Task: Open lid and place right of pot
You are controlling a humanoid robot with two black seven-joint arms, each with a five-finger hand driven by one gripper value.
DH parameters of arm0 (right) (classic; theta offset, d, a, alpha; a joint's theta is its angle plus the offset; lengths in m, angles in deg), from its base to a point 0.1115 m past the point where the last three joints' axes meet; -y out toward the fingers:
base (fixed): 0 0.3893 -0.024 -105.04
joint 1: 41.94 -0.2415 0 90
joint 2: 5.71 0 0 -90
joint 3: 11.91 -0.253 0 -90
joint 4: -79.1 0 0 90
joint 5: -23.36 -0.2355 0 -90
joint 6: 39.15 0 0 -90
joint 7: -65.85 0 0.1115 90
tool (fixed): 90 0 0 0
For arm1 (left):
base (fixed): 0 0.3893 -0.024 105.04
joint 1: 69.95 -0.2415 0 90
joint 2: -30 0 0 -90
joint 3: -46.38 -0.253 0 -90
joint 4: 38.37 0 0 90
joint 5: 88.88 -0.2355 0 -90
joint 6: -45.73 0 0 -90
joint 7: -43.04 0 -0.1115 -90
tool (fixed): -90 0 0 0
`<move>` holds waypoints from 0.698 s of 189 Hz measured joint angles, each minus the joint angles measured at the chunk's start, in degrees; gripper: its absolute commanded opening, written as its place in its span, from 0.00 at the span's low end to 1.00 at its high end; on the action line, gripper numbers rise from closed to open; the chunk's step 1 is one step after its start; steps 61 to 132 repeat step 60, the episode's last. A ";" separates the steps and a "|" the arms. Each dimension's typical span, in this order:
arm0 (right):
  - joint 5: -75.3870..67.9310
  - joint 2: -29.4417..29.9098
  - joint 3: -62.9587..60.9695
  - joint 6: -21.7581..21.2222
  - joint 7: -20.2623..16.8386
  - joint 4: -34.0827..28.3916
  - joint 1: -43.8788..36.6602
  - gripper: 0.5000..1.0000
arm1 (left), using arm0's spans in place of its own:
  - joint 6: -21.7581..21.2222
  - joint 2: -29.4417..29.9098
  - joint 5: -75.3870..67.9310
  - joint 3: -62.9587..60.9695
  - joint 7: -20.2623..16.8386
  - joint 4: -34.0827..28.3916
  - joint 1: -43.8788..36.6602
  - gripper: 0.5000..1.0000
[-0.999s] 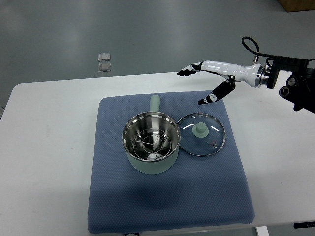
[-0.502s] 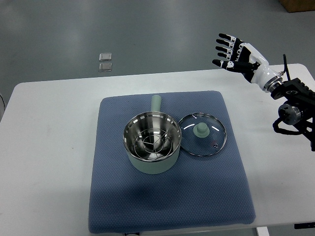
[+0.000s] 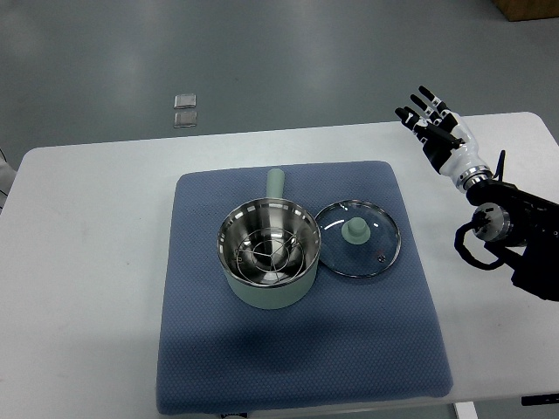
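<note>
Now lid (image 3: pixel 357 237) lies just beside pot (image 3: pixel 267 253).

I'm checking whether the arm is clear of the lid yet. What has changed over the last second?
The right hand has pulled back from above the mat's far right corner toward the right edge, fingers spread and empty. The lid lies flat right of the pot on the blue mat, both unmoved.
</note>
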 measured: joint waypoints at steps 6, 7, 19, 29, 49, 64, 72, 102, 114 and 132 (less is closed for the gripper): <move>0.09 0.29 -0.43 0.19 0.07 0.04 0.36 0.86 | 0.00 0.00 0.00 0.00 0.00 0.00 -0.03 1.00; 0.10 0.33 -0.49 0.21 0.08 0.05 0.41 0.86 | 0.00 0.00 0.00 0.00 0.00 0.00 -0.03 1.00; 0.23 0.67 -1.00 0.65 0.36 0.26 0.95 0.86 | 0.00 0.00 0.00 0.00 0.00 0.00 -0.01 1.00; 0.29 0.96 -1.15 0.93 0.75 0.51 1.20 0.86 | 0.00 0.00 0.00 0.00 0.00 0.00 -0.02 1.00; 0.44 1.62 -1.20 1.12 1.61 0.89 1.44 0.86 | 0.00 0.00 0.00 0.00 0.00 0.00 0.00 1.00; 0.52 1.74 -1.21 1.18 1.84 0.97 1.50 0.86 | 0.00 0.00 0.00 0.00 0.00 0.00 0.00 1.00; 0.52 1.74 -1.21 1.18 1.84 0.97 1.50 0.86 | 0.00 0.00 0.00 0.00 0.00 0.00 0.00 1.00; 0.52 1.74 -1.21 1.18 1.84 0.97 1.50 0.86 | 0.00 0.00 0.00 0.00 0.00 0.00 0.00 1.00; 0.52 1.74 -1.21 1.18 1.84 0.97 1.50 0.86 | 0.00 0.00 0.00 0.00 0.00 0.00 0.00 1.00; 0.52 1.74 -1.21 1.18 1.84 0.97 1.50 0.86 | 0.00 0.00 0.00 0.00 0.00 0.00 0.00 1.00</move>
